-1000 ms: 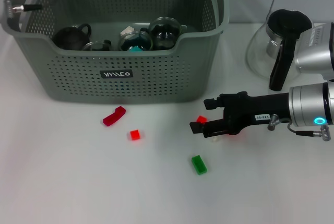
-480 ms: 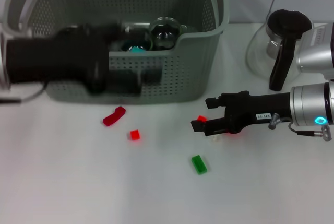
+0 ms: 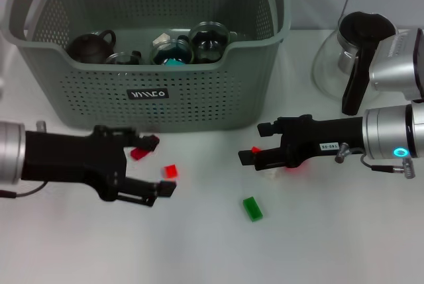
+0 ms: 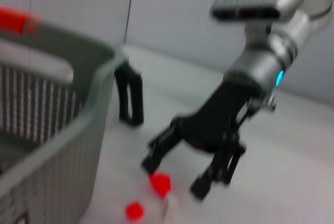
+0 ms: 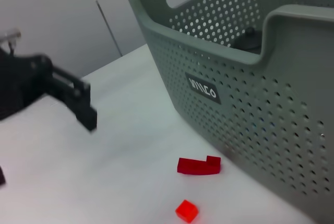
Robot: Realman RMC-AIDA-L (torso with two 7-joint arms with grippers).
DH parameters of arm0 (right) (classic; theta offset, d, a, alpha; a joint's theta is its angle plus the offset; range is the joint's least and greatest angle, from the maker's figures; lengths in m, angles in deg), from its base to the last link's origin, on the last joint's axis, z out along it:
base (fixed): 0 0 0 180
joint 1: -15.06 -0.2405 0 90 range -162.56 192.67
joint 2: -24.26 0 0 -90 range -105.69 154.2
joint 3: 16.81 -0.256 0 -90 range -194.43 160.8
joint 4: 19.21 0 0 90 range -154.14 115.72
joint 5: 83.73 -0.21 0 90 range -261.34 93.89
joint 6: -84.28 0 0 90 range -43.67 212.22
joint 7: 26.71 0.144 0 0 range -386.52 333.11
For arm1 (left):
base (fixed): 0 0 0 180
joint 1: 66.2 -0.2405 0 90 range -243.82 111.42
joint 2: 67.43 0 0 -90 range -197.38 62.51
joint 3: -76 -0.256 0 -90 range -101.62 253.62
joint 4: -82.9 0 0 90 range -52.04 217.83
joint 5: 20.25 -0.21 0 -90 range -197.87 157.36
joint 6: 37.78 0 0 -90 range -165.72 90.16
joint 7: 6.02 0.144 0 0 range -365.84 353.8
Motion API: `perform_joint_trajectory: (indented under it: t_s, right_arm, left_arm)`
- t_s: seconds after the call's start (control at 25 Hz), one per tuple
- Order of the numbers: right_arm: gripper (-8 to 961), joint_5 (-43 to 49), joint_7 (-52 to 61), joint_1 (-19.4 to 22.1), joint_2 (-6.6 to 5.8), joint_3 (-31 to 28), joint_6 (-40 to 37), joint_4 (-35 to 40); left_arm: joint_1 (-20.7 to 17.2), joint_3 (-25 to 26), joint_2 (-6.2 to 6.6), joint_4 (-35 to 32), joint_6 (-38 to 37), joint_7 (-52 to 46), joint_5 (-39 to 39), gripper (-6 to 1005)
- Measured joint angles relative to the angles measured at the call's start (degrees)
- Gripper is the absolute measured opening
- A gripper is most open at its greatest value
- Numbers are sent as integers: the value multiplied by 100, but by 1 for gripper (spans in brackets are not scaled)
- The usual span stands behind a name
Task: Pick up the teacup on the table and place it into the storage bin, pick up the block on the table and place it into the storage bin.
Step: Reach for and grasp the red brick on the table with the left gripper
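Nearest the robot, a small green plastic block (image 3: 252, 208) is lying on the white table (image 3: 199, 244), and just beyond it the left gripper (image 3: 158, 166) is hovering with fingers apart around a small red cube (image 3: 171, 171) — nothing is gripped. The right gripper (image 3: 253, 143), fingers also apart, is straddling another red block (image 3: 255, 150), while an angled red piece (image 3: 143, 147) is lying before the perforated grey-green storage bin (image 3: 199, 98); glass teacups (image 3: 211, 40) are sitting inside, so judging by this the cup step is looking done — blocks remain.

Glass coffee pot (image 3: 348, 59) with black handle stood near the table's (image 3: 199, 251) far right edge, white wall (image 5: 47, 10) behind
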Motion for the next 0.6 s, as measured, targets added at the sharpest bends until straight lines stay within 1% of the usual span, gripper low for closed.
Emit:
perform_joint_trajectory:
  t_s: [0.2,0.32,0.44,0.6]
  right_arm:
    - [916,-23,14,-15,11,-4,49,-18]
    - [915,-30,20,-13,16,-42,82,-19]
    - [915,-32,21,-4,16,-69,94,-24]
    - [915,-32,22,22,-2,-77,109,-13]
  left_arm:
    - [101,-159,7,151,484,-221,-745,921]
    - [114,-459,-4,255,1100,-640,-1154,920]
    - [130,-727,-10,378,1583,-940,-1365,920]
    - [163,-858,-14,566,2055,-1074,-1413,918]
